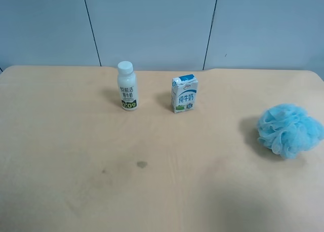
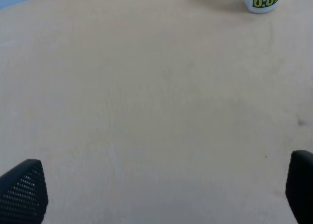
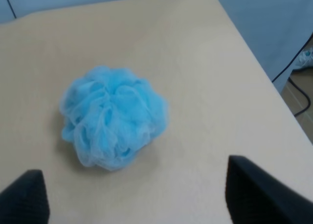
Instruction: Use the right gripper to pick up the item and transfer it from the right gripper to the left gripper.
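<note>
The light blue mesh bath pouf (image 1: 289, 129) lies on the wooden table (image 1: 152, 191) near the right edge of the exterior high view. In the right wrist view the pouf (image 3: 113, 117) lies ahead of my right gripper (image 3: 139, 197), whose black fingertips (image 3: 254, 194) stand wide apart and empty, short of it. My left gripper (image 2: 161, 190) is open and empty over bare table, its black fingertips (image 2: 22, 190) at the frame corners. Neither arm shows in the exterior high view.
A white bottle (image 1: 127, 85) and a blue-white milk carton (image 1: 184, 93) stand upright at the back middle of the table. The bottle's base (image 2: 262, 0) shows far ahead in the left wrist view. The table's corner and floor cables (image 3: 298, 82) show beyond the pouf.
</note>
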Robot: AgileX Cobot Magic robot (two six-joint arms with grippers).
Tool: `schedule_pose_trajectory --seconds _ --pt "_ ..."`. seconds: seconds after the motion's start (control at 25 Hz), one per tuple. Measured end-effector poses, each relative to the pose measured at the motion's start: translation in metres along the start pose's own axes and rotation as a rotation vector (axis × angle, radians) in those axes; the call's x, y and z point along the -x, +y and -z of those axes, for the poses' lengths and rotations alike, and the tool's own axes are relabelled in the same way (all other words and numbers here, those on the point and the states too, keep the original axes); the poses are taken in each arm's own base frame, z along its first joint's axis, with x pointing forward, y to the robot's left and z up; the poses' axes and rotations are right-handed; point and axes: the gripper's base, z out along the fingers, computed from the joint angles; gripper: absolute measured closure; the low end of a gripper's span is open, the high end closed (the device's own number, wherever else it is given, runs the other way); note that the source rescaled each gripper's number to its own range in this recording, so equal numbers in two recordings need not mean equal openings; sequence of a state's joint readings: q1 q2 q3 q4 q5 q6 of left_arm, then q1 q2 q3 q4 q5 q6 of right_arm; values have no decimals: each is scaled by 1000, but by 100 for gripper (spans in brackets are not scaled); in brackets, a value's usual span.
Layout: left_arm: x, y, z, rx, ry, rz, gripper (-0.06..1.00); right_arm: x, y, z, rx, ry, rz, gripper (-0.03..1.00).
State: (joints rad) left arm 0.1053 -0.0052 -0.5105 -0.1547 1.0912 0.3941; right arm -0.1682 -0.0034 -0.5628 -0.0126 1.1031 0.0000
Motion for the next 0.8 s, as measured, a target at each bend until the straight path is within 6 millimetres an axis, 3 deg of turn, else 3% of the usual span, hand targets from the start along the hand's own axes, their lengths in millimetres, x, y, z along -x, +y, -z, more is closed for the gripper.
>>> schedule_pose_trajectory --seconds 0.8 --pt "0 0 0 1 0 0 -6 3 0 -5 0 35 0 18"
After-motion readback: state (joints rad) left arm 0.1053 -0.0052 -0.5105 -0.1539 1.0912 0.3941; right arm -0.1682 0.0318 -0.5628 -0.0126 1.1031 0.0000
